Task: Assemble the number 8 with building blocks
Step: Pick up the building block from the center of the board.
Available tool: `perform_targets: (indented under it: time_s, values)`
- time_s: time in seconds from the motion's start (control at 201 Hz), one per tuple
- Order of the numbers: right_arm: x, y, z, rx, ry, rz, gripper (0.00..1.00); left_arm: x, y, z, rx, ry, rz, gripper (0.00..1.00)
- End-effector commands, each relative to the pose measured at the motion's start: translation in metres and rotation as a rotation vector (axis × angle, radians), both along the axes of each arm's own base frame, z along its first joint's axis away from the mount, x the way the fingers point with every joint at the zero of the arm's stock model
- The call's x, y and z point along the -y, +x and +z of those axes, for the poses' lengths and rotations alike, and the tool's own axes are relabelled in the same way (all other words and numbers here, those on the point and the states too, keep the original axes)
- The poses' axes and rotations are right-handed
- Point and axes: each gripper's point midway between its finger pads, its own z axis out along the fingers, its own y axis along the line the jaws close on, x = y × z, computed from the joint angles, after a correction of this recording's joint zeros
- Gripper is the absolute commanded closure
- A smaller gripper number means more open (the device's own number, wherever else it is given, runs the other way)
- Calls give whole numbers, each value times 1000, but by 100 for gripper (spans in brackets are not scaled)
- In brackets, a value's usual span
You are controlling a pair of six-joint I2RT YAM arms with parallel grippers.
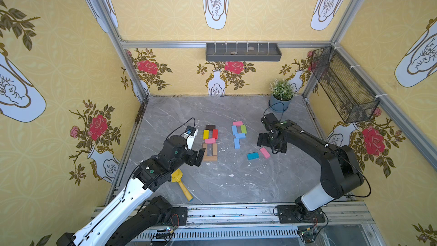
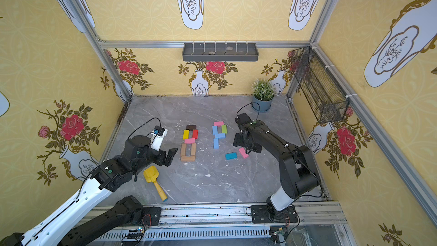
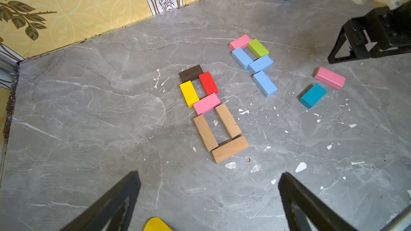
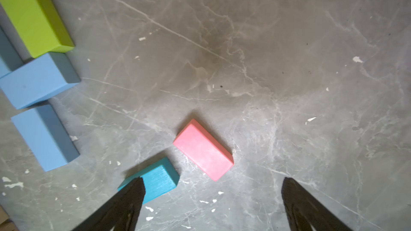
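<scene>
Pink block, teal block lie close. Right fingers spread, empty; grabbing one may bump other. Left fingers spread too.

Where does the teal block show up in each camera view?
In a top view: teal block lies loose, nearer the camera than the light blue blocks.
In a top view: same spot.
Left wrist: off to the side of the light blue blocks.
Right wrist: partly behind a fingertip, block at.
Shared landmark: loose pink block beside it.
</scene>
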Motion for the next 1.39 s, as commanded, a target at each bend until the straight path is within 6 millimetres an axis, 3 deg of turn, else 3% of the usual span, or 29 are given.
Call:
perform_targets:
  time_s: [0.0, 0.478, 1.125, 1.22, 1.389]
  values:
    - [-4, 2, -4, 1, 38, 23, 1, 1, 0, 1, 2, -5, -3, 0]
    - [-6, -4, -35, -82, 42, 46, 7, 1, 0, 1, 3, -6, -3, 0]
    - [-4, 2, -55, -122, 21, 41, 31, 0, 0, 1, 4, -4, -1, 0]
    - [-3, 1, -56, -127, 20, 38, 39, 0, 0, 1, 3, -3, 0, 0]
    - [-5, 0, -59, -142, 37, 33, 66, 0, 0, 1, 3, -3, -1, 0]
